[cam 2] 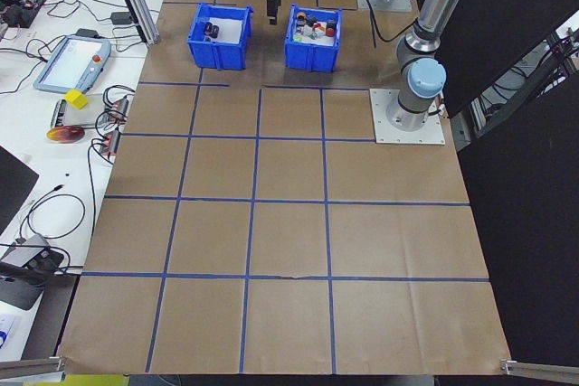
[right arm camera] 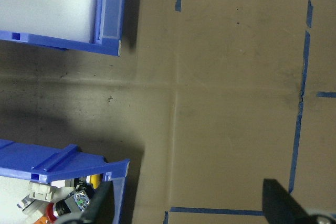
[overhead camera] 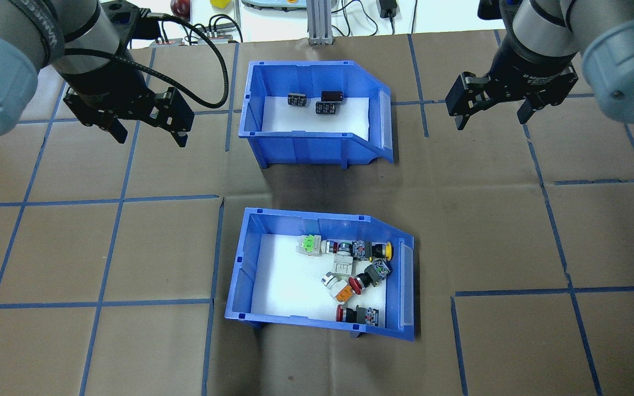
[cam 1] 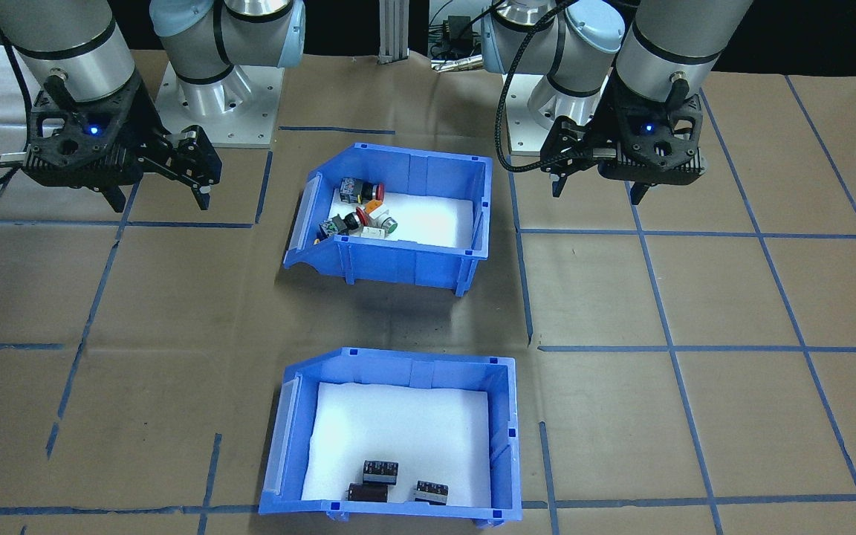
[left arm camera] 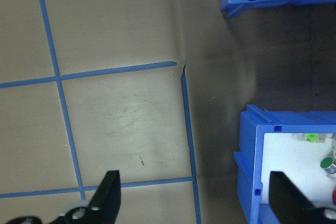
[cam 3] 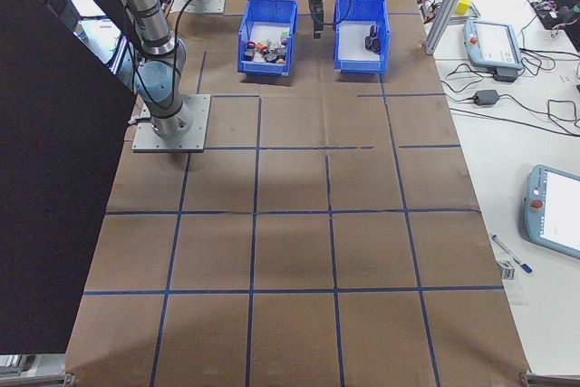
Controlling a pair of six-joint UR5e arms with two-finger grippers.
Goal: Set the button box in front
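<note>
A: Where's the button box point(overhead camera: 273, 275)?

B: Blue open-top bin w/ white foam liner, mid-counter point(overhead camera: 102, 247), on the robot's near side. Switches point(overhead camera: 350, 269) w/ red, yellow, green, orange caps bunch toward its sloped, clear-fronted end, on the robot's right. Rest of the liner is bare.

A: Anything close to it?

B: A second blue bin point(overhead camera: 306, 146), same shape, sits straight beyond it, farther from the robot, w/ a few small black parts point(overhead camera: 317, 103) on its foam. A strip of bare brown paper separates the two; they don't touch. Both bins sit square to the blue tape grid point(overhead camera: 119, 201).

A: Open room around the edges?

B: Plenty. Bare counter runs wide on both sides of each bin and on the near side too. Nothing else stands on the paper.

A: And the arms?

B: Left gripper point(overhead camera: 146, 129) hangs above the counter, out to the left of the far bin, well apart from it. Jaws spread wide, holding nothing, touching nothing. Right gripper point(overhead camera: 493, 113) hangs to the right of the far bin, also clear of it. Jaws spread wide, empty. Wrist views show bare paper between each pair of fingers, w/ bin corners at the frame edges.
</note>
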